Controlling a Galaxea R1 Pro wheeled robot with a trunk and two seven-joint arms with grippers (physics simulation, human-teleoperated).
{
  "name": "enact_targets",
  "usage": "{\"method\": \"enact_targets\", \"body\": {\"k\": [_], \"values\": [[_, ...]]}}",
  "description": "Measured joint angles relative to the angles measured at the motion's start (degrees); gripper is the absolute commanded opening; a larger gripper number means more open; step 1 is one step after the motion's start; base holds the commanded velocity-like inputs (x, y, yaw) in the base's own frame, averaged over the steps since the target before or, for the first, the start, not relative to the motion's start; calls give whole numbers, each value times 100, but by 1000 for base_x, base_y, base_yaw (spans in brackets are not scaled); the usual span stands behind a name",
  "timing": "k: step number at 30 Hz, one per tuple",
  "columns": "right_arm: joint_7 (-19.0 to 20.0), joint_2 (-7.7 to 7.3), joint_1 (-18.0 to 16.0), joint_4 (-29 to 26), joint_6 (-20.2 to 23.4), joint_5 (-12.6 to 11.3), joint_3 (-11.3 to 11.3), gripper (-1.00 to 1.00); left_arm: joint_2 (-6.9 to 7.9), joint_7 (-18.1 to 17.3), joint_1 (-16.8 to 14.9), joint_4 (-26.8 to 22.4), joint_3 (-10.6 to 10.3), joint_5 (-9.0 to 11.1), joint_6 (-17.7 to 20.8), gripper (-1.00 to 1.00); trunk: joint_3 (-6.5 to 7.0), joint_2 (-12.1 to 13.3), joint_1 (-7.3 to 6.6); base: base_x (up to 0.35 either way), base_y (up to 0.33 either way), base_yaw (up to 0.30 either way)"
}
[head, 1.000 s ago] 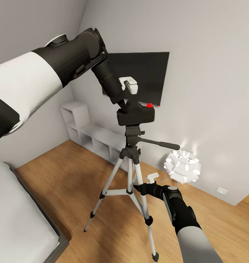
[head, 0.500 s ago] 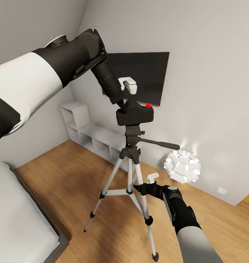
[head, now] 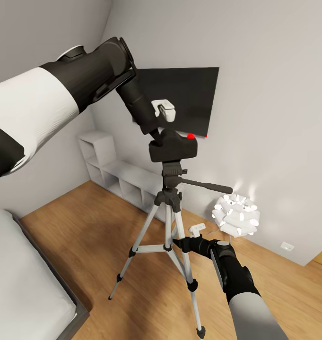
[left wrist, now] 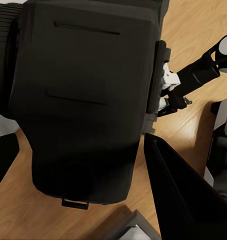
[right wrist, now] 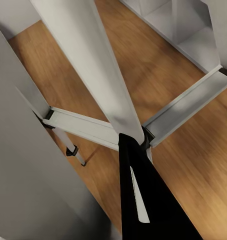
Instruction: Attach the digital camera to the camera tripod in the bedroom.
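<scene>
Left gripper (head: 163,134) is up high at the top of the camera tripod (head: 169,222); its jaws sit on either side of the digital camera (head: 173,148), dark finger (left wrist: 181,192) showing beside the camera body (left wrist: 86,100) in the left wrist view, second finger at the opposite edge; whether the pads actually press the body, cannot tell; jaws look spread about camera-wide; camera sits directly under this gripper, red dot facing up on its top, resting on the black tripod head (head: 171,172); pan handle (head: 205,185) sticks out from the head, away from the left arm's side; black wall screen (head: 184,97) is behind the gripper; low white cubby shelf (head: 111,172) below and behind it against the wall.

Right gripper (head: 179,243) is low, at the tripod's centre brace, just beside the hub where the silver struts meet; right wrist view shows a black finger (right wrist: 143,200) running up to touch that hub, silver legs (right wrist: 88,70) close around it; how wide these jaws are, cannot tell; white ball floor lamp (head: 236,215) stands beyond the right gripper, near the wall; bed (head: 19,283) lies well off to the left arm's side on the wood floor (head: 85,231).
</scene>
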Motion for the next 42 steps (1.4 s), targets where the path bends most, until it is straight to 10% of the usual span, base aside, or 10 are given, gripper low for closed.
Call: {"method": "enact_targets", "body": {"k": [18,19,42], "values": [[-6,0,0,0,2,-7,2,-100,54,0,0,-46,-2,-4,-32,-100,0,0,0,0,0,0],[-6,0,0,0,2,-7,2,-100,54,0,0,-54,-2,-5,-32,100,0,0,0,0,0,0],[-5,0,0,0,2,-6,3,-100,54,5,0,-73,-11,-18,-33,100,0,0,0,0,0,0]]}}
